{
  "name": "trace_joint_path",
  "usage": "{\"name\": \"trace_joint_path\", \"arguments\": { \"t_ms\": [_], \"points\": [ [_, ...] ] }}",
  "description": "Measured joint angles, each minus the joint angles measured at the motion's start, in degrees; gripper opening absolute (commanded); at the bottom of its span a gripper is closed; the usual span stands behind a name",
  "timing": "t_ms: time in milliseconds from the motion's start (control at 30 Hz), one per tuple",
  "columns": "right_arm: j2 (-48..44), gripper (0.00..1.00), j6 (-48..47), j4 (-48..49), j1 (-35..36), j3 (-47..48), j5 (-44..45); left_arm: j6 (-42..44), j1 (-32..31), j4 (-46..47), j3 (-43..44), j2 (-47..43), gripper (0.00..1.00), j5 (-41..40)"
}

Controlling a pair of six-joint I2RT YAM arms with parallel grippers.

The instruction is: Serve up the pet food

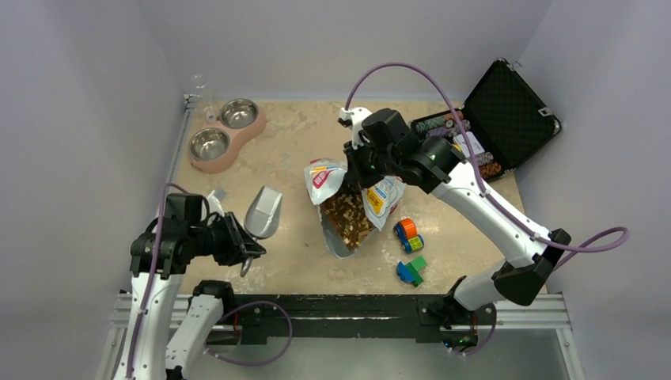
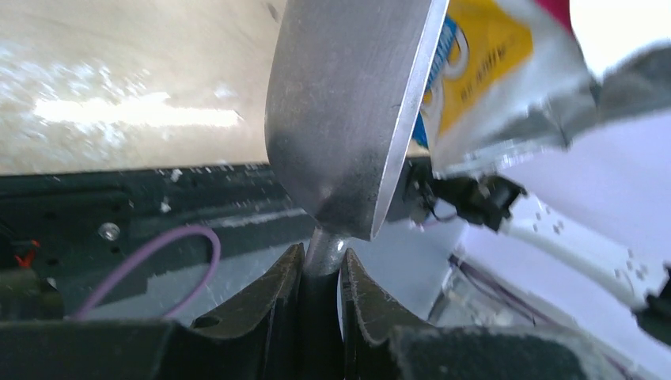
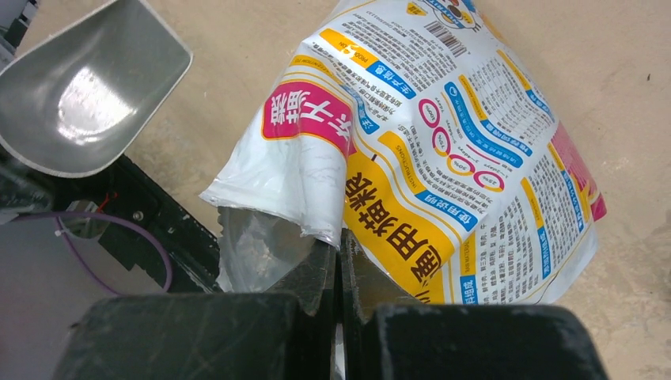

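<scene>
Scooping is about to begin, I think. The left tool (image 2: pixel 320 269) grips the handle of the empty scoop (image 1: pixel 263 212). The right tool (image 3: pixel 339 261), closed, pinches the rim of the bag (image 1: pixel 380 198) in the middle of the counter (image 1: pixel 293 150), with the pet food (image 1: pixel 348 215) showing inside. Next, the scoop must dip rightward into it.

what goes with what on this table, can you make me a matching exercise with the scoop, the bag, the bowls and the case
Things:
1. scoop
2. bag
3. bowls
4. case

States and places:
A. lid up, at the far right edge of the table
B. held by its handle in the left gripper
C. empty, at the far left corner
D. torn open, its edge pinched by the right gripper

Pairs: 1-B, 2-D, 3-C, 4-A
</scene>
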Motion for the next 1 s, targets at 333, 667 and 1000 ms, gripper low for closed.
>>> {"name": "trace_joint_path", "arguments": {
  "t_ms": [333, 667, 1000],
  "points": [
    [8.09, 0.0, -0.17, -3.89, -0.11, 11.78, 3.56, -1.2, -7.37, -5.46, 5.2, -1.68, 0.0, 10.36],
    [15.23, 0.0, -0.17, -5.92, -0.79, 21.92, 8.0, -6.69, -22.86, -4.0, 18.82, 8.28, 0.0, 5.51],
    [8.52, 0.0, -1.11, -1.92, 2.21, 12.07, 8.0, -23.23, -38.93, -0.39, 19.47, 24.24, 0.0, -7.89]
  ]
}}
